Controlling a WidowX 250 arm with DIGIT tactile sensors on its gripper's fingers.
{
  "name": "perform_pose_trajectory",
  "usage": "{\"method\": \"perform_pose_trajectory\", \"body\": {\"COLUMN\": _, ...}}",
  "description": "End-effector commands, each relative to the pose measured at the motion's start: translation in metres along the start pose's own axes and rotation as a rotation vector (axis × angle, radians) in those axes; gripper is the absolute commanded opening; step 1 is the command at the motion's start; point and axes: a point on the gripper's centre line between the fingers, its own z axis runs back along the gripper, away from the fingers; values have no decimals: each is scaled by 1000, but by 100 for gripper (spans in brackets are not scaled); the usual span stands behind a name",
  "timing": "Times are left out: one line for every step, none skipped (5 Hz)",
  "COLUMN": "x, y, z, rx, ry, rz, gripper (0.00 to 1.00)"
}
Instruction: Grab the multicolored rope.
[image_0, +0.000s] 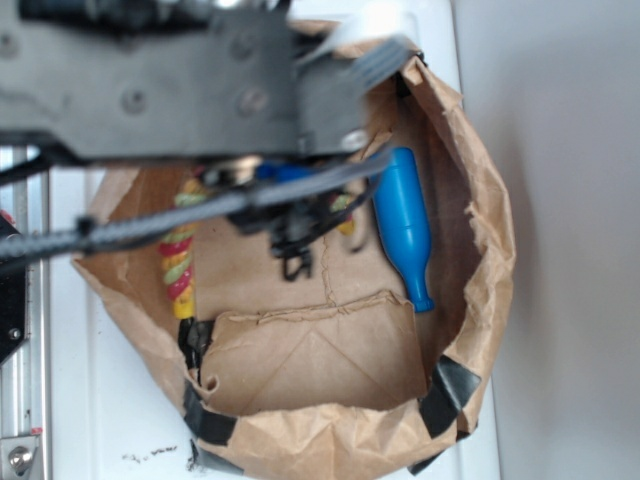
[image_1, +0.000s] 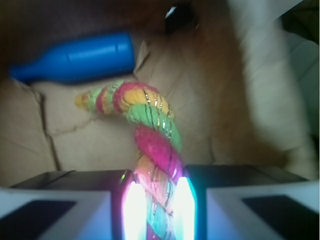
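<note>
Inside the brown paper bag (image_0: 480, 250), whose rolled-down rim was patched with black tape (image_0: 448, 392), the hand (image_1: 155, 202) sat low over the bag floor, its two fingers (image_1: 131, 207) clamped on the multicolored rope (image_1: 152, 145). Wrist view: rope ran up from between the fingers, pressed by both inner faces, then bent over to the left, with one yellow end near the bag floor just below the blue bottle (image_1: 75, 59). Strands of red-pink, yellow and pale green were twisted together, with fine glittery threads showing. Whether the rope's bent upper part touched the bag floor could not be told. The bottle lay on its side against the bag wall, neck pointing left in the wrist view, apart from the rope. Exterior view: black arm body filled the upper left and hid most of the hand (image_0: 300, 235); a grey-black braided cable (image_0: 150, 225) crossed in front of it, blurred. A stretch of the rope (image_0: 180, 265) hung down at the left of the bag, yellow end lowest, near the taped rim. The bottle (image_0: 405, 225) lay at the right, neck toward the bag's near side. A folded flap of paper (image_0: 320, 355) covered the near part of the bag floor. The bag stood on a white tabletop (image_0: 110, 420), with a metal rail (image_0: 20, 400) at the left edge.
</note>
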Motion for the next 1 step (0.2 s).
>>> {"method": "perform_pose_trajectory", "body": {"x": 29, "y": -3, "z": 36, "rx": -43, "ry": 22, "rz": 3, "gripper": 0}}
